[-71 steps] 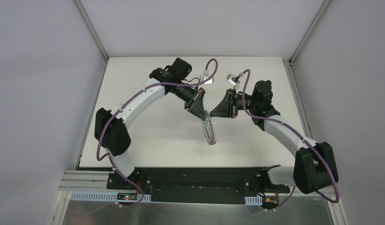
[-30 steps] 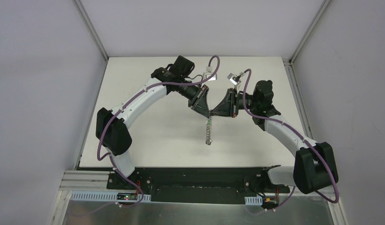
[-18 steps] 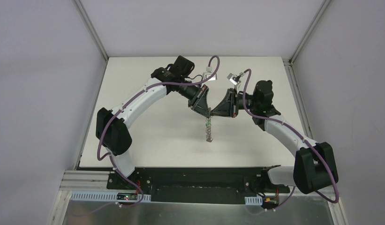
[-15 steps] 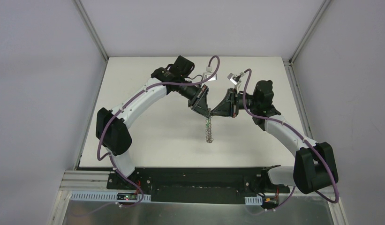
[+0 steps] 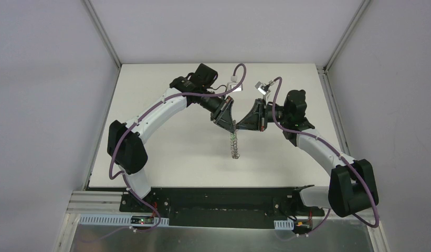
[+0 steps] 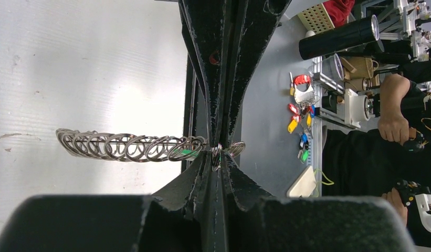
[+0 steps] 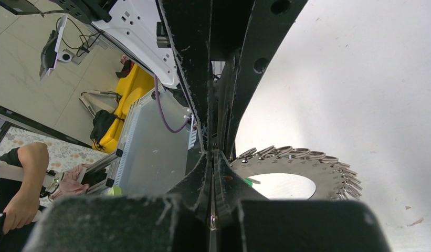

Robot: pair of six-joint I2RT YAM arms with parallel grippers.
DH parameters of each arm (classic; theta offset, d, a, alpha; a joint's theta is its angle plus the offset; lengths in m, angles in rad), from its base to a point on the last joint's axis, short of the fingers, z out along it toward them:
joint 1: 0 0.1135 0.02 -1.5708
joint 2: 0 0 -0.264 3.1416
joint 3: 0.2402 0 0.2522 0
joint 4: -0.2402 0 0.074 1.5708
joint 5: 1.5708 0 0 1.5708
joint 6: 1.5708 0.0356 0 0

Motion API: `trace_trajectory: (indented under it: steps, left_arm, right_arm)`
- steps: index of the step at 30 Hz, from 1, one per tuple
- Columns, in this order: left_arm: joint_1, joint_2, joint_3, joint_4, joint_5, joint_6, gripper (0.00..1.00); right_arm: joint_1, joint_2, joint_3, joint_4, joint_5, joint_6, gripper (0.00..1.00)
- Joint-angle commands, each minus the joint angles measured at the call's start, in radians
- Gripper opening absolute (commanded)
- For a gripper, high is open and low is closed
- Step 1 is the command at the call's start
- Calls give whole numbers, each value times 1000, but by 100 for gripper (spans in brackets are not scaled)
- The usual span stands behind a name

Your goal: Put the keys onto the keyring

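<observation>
Since the earliest top view, the arms have closed the gap between them, and the keyring, then slanted and broad, is now hanging narrow and edge-on.

Top view: left gripper and right gripper are meeting tip to tip above the white table. The keyring is dangling at 6 o'clock from that junction.

Left wrist view: the left jaws are clenching the keyring's rim, its fringe of loops stretching toward 9 o'clock. The green key is showing among the loops just beside the fingertips.

Right wrist view: the right jaws are pressing fully together, the ring lying toward 3 o'clock and the key just beside them. Whether they are pinching anything cannot be told.
</observation>
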Motion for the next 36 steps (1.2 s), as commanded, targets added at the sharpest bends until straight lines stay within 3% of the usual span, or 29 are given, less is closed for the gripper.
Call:
trace_trajectory:
  steps: [1, 3, 15, 36]
  left_arm:
    - [-7, -46, 4, 39, 32, -21, 8]
    - [-7, -45, 4, 40, 35, -22, 0]
    - [6, -50, 63, -103, -30, 64, 0]
    - [26, -50, 92, -112, -35, 48, 0]
  right_arm:
    - [-9, -17, 8, 64, -3, 3, 0]
    - [-9, -19, 7, 63, -3, 1, 0]
    - [-16, -24, -2, 60, -27, -30, 0]
    - [-15, -27, 7, -34, -40, -107, 0]
